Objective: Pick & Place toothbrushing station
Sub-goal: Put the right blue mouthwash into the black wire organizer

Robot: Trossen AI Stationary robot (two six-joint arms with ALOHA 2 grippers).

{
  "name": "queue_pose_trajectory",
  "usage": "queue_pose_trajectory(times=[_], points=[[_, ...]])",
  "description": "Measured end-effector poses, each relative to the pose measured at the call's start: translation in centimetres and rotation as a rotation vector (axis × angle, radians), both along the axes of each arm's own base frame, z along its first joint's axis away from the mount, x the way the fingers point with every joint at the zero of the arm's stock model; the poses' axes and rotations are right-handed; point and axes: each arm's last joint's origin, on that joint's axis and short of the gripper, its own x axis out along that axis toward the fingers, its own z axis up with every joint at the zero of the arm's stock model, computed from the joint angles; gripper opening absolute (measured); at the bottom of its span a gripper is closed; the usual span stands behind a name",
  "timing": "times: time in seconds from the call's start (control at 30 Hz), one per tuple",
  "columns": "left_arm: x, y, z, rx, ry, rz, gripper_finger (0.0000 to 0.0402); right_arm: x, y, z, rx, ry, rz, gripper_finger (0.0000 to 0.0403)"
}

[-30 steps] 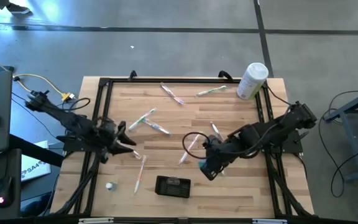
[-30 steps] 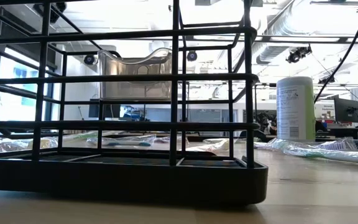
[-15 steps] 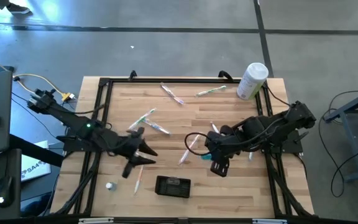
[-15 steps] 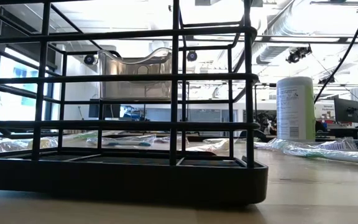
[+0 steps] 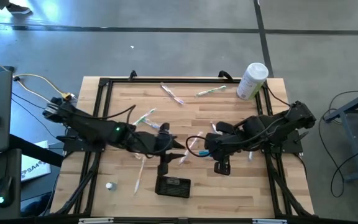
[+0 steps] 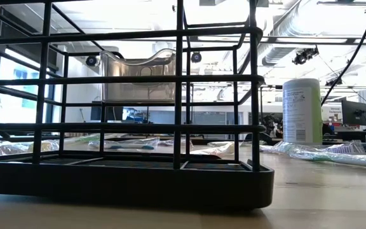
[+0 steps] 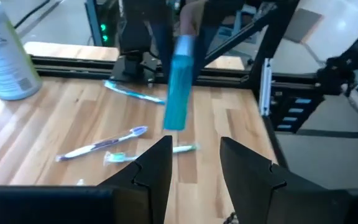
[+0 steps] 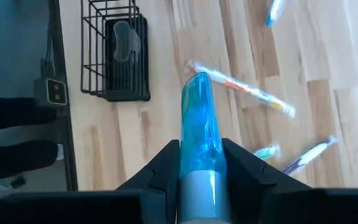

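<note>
The toothbrushing station, a low black wire-frame holder with a solid dark base [image 5: 173,186], sits upright on the light wooden tabletop near its front edge, about midway across. From table height its thin black bars [image 6: 182,83] rise as an open grid above a rounded tray base, standing flat on the wood. Seen from the right wrist, the rack [image 8: 115,57] holds a clear insert inside.

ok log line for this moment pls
left end effector: open, empty, just behind holder block | right end effector: shut on blue tube, mid-table | white container: far right corner
</note>
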Motion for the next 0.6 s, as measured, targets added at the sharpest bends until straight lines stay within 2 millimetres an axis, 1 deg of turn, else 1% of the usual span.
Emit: queue_pose_trajectory(times=[0.1,0.33,0.43,0.6], points=[[0.5,0.3,0.0,-0.043,0.0,0.028,0.0136,0.0,0.3,0.0,-0.012,-0.011,0.027,0.0086],[0.6,0.7,0.3,-0.12,-0.011,0.062,0.0142,0.1,0.5,0.1,-0.041,-0.042,0.07,0.0086],[0.7,0.7,0.4,-0.126,-0.022,0.061,0.0165,0.1,0.5,0.2,-0.052,-0.05,0.087,0.0086],[1.4,0.4,-0.4,-0.166,-0.008,0.077,0.0233,0.4,0.6,0.3,-0.071,-0.081,0.119,0.0086]])
